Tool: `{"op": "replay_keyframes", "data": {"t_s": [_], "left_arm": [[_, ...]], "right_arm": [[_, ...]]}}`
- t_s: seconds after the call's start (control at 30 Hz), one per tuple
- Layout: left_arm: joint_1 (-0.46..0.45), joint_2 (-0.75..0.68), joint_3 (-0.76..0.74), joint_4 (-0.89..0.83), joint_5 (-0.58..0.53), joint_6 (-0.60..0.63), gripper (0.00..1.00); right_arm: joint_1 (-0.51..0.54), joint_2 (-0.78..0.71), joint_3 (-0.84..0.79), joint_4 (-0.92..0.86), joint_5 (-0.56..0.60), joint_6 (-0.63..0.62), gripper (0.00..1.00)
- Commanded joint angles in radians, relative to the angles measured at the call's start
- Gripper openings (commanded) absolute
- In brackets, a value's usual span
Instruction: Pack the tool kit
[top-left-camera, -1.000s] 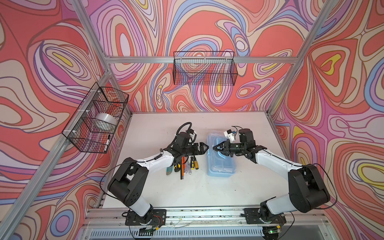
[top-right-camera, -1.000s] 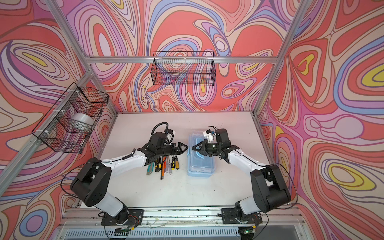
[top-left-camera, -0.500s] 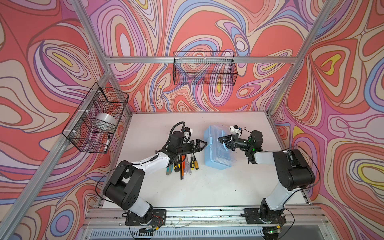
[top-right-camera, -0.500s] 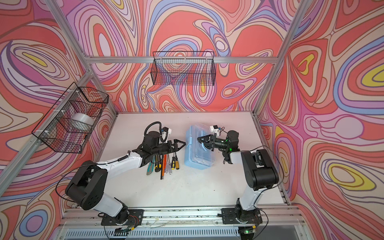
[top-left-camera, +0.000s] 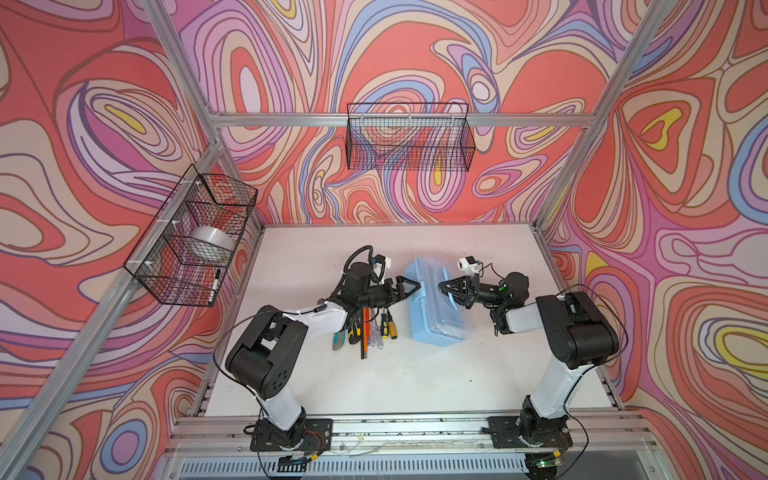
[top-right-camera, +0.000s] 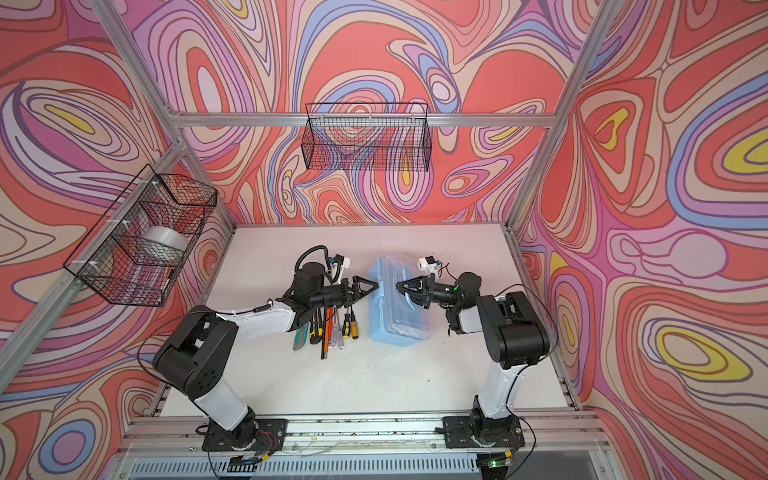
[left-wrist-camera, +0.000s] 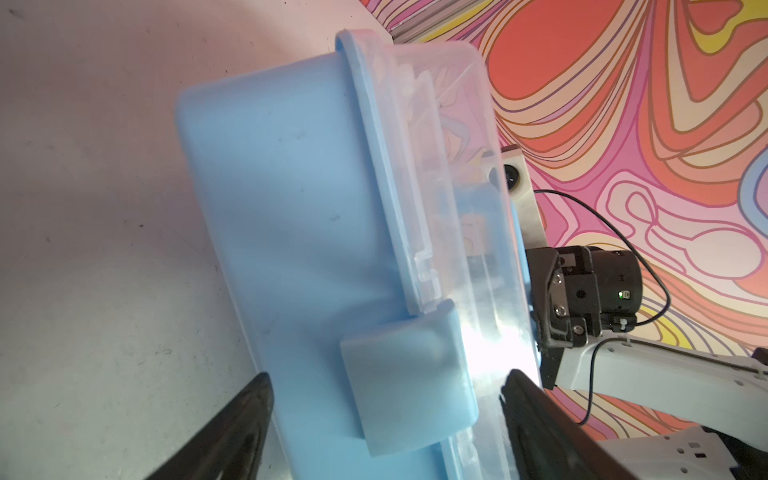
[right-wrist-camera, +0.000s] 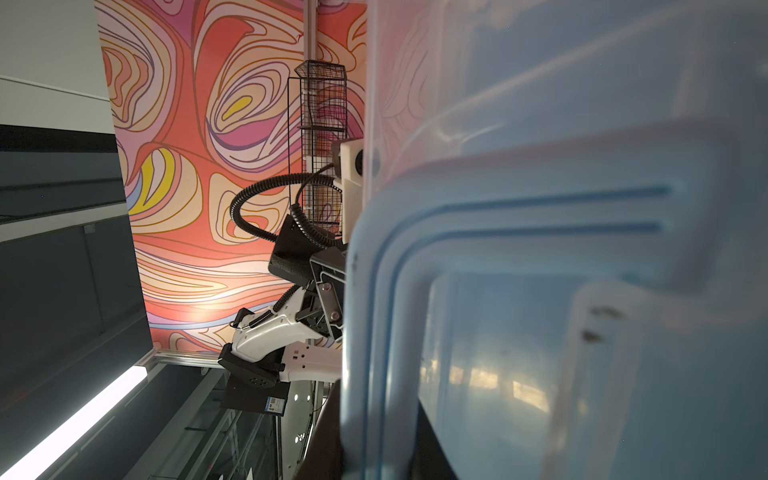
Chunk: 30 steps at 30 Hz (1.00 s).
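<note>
Tool kit (top-left-camera: 440, 336) interior indistinct through lid (left-wrist-camera: 457, 208), right gripper (top-left-camera: 441, 287) at 3 o'clock clamping handle (right-wrist-camera: 374, 332), left gripper (top-left-camera: 415, 289) at 9 o'clock spread open, white tabletop (top-left-camera: 415, 386), swirl-patterned walls (top-left-camera: 415, 62).

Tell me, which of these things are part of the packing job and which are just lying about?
Part of the job: light-blue tool box; loose tools beside it; left gripper, open at its latch; right gripper, gripping its handle.
Just there: back-wall wire basket; side wire basket with tape roll and marker.
</note>
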Motion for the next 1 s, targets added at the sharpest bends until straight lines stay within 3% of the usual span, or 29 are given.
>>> {"op": "replay_keyframes", "data": {"t_s": [0.0,0.27,0.47,0.63,0.77,0.97], "left_arm": [[-0.013,0.013,0.044,0.063,0.037,-0.029,0.86],[-0.033,0.030,0.062,0.108,0.077,-0.067,0.84],[-0.033,0.033,0.031,0.290,0.153,-0.203,0.84],[-0.032,0.023,0.021,0.430,0.181,-0.315,0.83],[-0.026,-0.006,0.030,0.443,0.181,-0.337,0.83],[-0.005,-0.059,0.046,0.398,0.171,-0.322,0.83]], "right_arm": [[-0.002,0.013,0.000,0.089,-0.005,-0.016,0.00],[-0.002,0.035,-0.001,0.087,0.001,-0.014,0.00],[-0.003,0.059,0.007,0.082,0.009,-0.002,0.00],[-0.007,0.054,0.001,-0.026,0.021,-0.076,0.00],[-0.006,0.000,0.006,-0.234,0.028,-0.212,0.00],[-0.007,-0.119,0.058,-0.708,0.053,-0.536,0.00]]}}
